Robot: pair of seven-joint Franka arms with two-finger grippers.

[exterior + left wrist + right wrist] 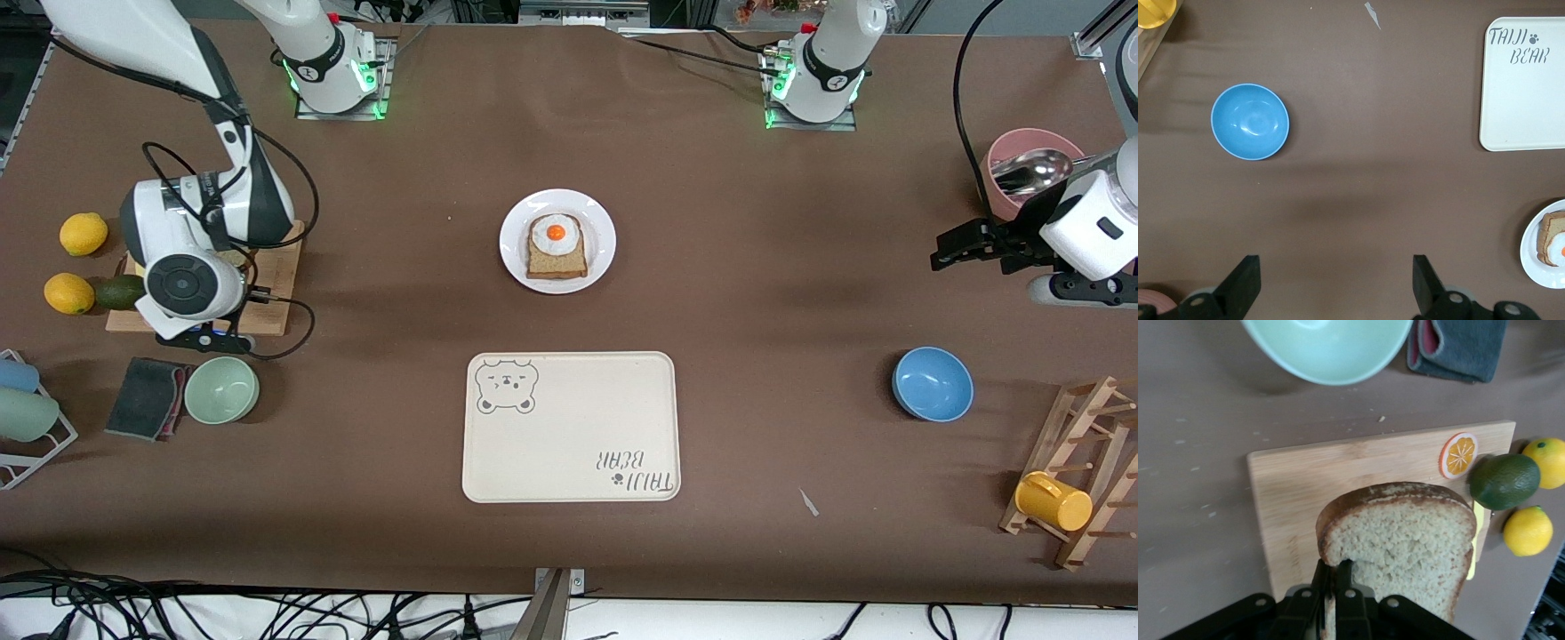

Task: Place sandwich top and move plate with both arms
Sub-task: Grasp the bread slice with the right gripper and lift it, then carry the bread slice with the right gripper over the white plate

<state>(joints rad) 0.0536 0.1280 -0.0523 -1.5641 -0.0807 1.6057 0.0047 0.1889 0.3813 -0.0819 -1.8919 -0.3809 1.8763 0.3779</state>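
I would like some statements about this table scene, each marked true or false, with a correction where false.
1. The right gripper is shut on the sandwich top. True.
2. The plate sits on the tray. False: it sits on the table, farther from the front camera than the tray.
3. The left gripper is open and empty. True.
4. The blue bowl holds a lemon. False: it is empty.

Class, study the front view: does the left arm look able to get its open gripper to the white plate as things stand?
Probably yes. The left gripper hangs open over bare table toward its own end, and nothing stands between it and the plate. The blue bowl sits nearer the camera, off that path.
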